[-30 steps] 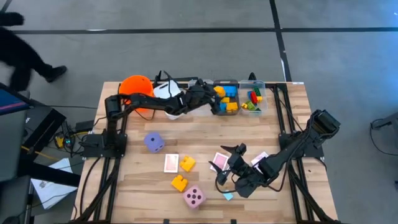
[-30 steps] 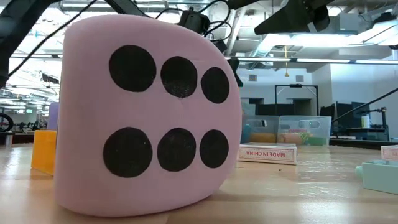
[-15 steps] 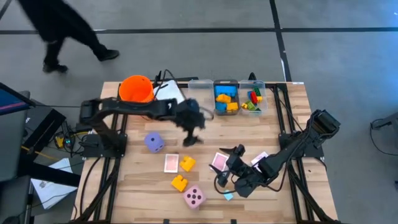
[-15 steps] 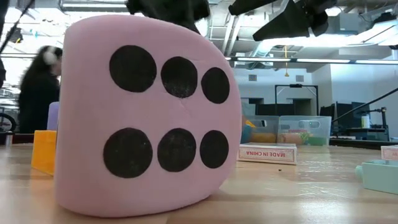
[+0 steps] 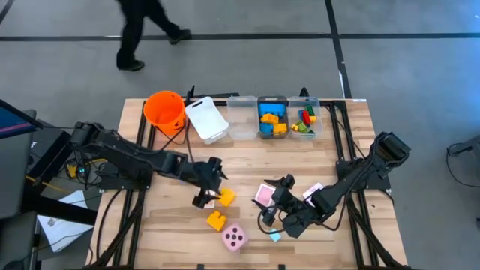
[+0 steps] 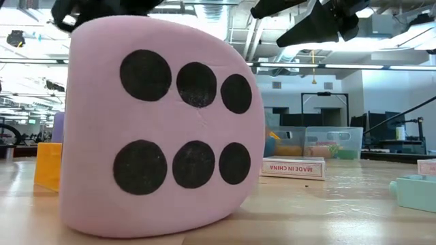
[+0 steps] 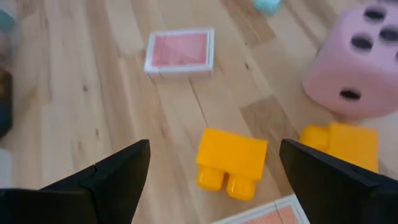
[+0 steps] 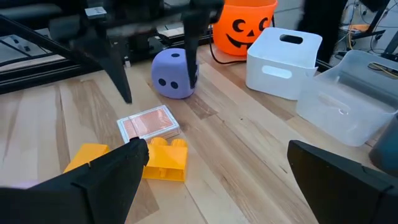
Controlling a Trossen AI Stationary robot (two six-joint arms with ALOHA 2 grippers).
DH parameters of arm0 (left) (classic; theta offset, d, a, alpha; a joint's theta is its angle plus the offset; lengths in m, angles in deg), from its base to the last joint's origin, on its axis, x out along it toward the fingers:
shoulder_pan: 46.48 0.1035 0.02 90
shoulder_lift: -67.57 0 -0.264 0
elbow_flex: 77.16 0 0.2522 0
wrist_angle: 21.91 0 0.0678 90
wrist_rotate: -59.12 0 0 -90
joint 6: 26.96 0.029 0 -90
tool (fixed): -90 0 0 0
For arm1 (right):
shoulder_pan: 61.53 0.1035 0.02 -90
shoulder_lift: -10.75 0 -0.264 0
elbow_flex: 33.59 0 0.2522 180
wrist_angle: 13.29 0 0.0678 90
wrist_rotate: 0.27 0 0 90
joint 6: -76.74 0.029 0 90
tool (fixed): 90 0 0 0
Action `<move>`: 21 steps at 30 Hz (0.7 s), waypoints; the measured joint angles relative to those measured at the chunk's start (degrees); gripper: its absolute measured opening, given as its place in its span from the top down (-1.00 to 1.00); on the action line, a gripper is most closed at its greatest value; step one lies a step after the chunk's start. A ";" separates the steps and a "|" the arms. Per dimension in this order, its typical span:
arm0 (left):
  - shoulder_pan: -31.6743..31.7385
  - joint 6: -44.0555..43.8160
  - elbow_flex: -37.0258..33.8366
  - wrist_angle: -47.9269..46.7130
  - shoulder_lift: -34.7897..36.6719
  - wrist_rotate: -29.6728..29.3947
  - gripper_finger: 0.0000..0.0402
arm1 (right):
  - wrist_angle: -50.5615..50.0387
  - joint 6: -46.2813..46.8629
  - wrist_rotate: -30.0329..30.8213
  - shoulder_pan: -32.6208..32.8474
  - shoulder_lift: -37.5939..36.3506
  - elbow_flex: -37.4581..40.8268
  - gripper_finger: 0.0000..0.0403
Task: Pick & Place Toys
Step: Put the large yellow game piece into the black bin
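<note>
The left tool hangs over the tabletop with its jaws spread wide, holding nothing. A yellow brick lies directly below, between its fingers; a pink-backed card lies beyond it. The pink die sits near the front edge. The right tool waits, jaws wide apart and empty, beside another card.
</note>
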 joint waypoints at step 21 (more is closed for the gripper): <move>1.00 0.24 -5.27 8.24 -14.43 1.69 -0.75 | 0.01 -1.87 -4.57 -4.23 0.00 0.00 -0.91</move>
